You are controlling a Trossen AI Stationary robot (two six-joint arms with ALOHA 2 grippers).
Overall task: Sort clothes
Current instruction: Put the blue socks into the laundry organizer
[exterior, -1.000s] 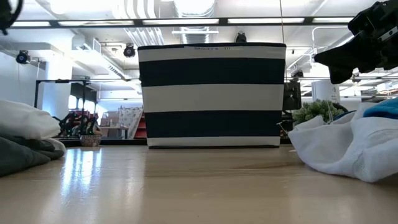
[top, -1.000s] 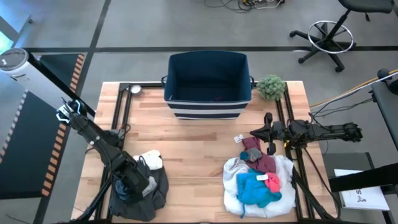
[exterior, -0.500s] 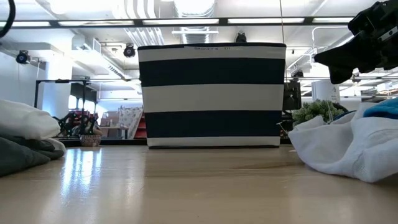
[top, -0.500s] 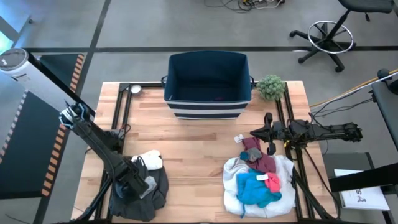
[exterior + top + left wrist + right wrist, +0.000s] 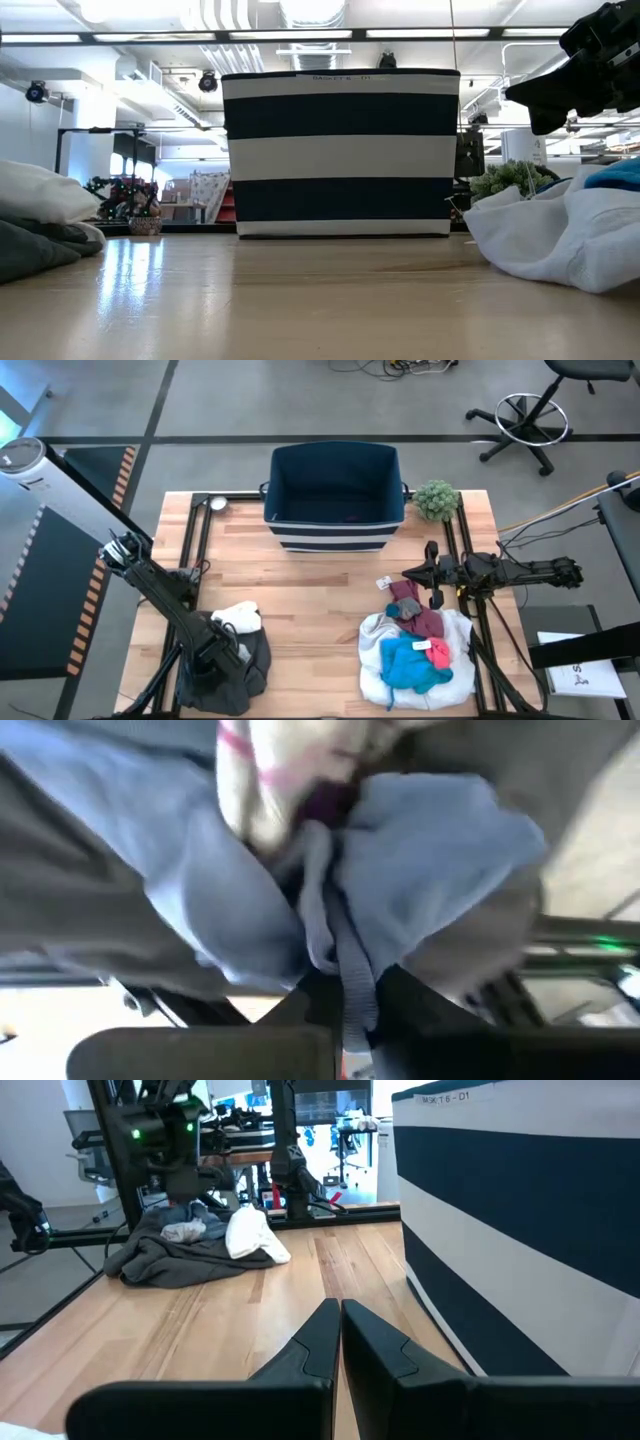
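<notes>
At the table's near left lies a dark grey garment [image 5: 240, 682] with a small white piece [image 5: 242, 618] on its far edge. My left gripper [image 5: 225, 657] is down in this pile, shut on a pale blue-grey cloth [image 5: 430, 850]. At the near right, a white garment [image 5: 378, 650] carries a bright blue piece [image 5: 410, 665], a pink one [image 5: 438, 652] and a maroon one [image 5: 422, 618]. My right gripper [image 5: 408, 573] hangs shut and empty just beyond that pile, its fingers [image 5: 340, 1325] pointing toward the table's left. My left gripper pinches a bunched fold of the pale blue-grey cloth [image 5: 343, 982] between its two fingers. A narrow strip of it runs back between them. The arm slants down onto the pile from the table's far left. The cloth lies slack against the dark grey garment.
A navy bin with white stripes [image 5: 335, 495] stands open at the far middle, a small green plant [image 5: 436, 500] to its right. Bare wood lies between the two piles [image 5: 310, 630]. Black rails run along both table sides [image 5: 195, 550].
My left arm has leaned a little farther toward the table's near edge, and its gripper has settled into the dark grey pile. The right arm and the right pile have kept still.
</notes>
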